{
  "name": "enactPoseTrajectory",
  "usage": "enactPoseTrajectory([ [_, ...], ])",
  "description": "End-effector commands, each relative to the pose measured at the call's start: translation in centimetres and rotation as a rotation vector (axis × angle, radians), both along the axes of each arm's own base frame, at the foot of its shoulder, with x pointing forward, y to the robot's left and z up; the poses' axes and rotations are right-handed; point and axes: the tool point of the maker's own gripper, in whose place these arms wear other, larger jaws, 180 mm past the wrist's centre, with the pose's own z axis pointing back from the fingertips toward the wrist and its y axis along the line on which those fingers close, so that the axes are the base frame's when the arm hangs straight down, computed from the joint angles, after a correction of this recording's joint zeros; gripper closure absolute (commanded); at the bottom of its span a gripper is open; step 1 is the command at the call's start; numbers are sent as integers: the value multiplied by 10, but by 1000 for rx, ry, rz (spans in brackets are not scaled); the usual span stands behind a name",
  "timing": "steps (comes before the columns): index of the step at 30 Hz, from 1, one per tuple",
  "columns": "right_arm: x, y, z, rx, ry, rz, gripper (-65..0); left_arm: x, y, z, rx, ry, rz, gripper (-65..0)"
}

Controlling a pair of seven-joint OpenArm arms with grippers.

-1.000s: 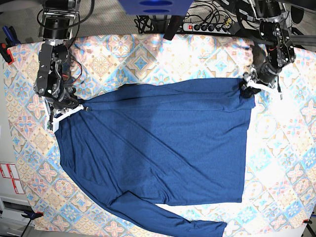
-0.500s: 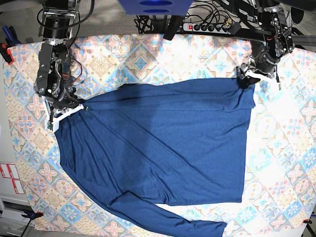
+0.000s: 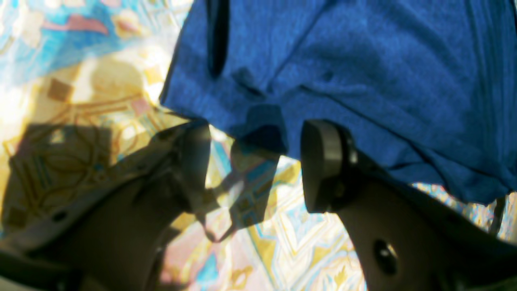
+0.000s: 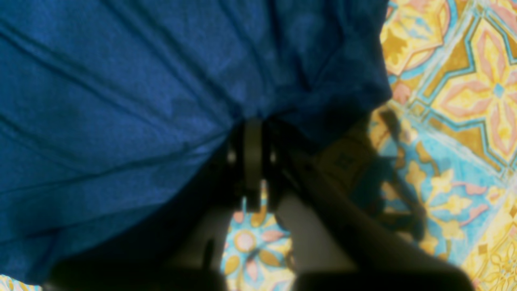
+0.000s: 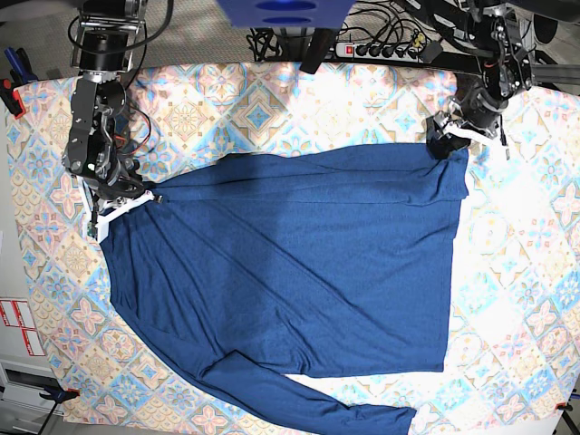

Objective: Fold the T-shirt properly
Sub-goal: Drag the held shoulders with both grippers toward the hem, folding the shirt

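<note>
The dark navy T-shirt (image 5: 290, 272) lies spread flat on the patterned tablecloth, one long sleeve (image 5: 317, 412) reaching along the near edge. My left gripper (image 5: 450, 138) is at the shirt's far right corner. In the left wrist view it (image 3: 258, 165) is open, its fingers (image 3: 323, 165) above the edge of the shirt. My right gripper (image 5: 113, 207) is at the shirt's left corner. In the right wrist view it (image 4: 252, 135) is shut on bunched shirt fabric (image 4: 121, 81).
The pastel tablecloth (image 5: 526, 272) covers the whole table. A power strip (image 5: 376, 50) with cables lies behind the far edge. A blue object (image 5: 285, 11) hangs above the far middle. Bare cloth shows right of the shirt.
My left arm has moved towards the far edge and slightly left, along the shirt's far right corner. My right arm and the shirt's body have not moved.
</note>
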Motion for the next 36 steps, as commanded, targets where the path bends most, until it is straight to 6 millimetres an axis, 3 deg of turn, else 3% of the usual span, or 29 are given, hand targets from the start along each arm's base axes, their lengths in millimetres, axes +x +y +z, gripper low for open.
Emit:
enactPoseTrajectory([
  [1,11,-7,15,-24,-49,2,-2,6,0,-1,-8,-9,13,-346],
  [5,12,-6,14,-23,-48,3,-2,16,-1,-16,-53,19,42,-345],
  [10,11,-8,15,-24,-49,-1,-2,22,-10,-17,-77,4,53,-320],
  [12,11,-8,15,-24,-49,-1,-2,27,-13,-15,-81,-7,51,-226],
  [14,11,-8,15,-24,-49,-1,-2,30,-13,-13,-83,-14,50,-33],
  [15,11,-8,15,-24,-49,-1,-2,31,-13,-13,-84,-16,53,0],
  [19,11,-8,15,-24,-49,-1,-2,37,-13,1,-65,-52,29,0],
  [21,12,-8,15,-23,-51,-3,-2,26,-12,8,-39,-59,12,0],
  [26,13,-8,16,-23,-55,-3,-2,31,-4,31,9,-114,-13,0],
  [36,32,-8,31,-21,-101,-4,-2,89,-6,79,23,-279,-17,0],
])
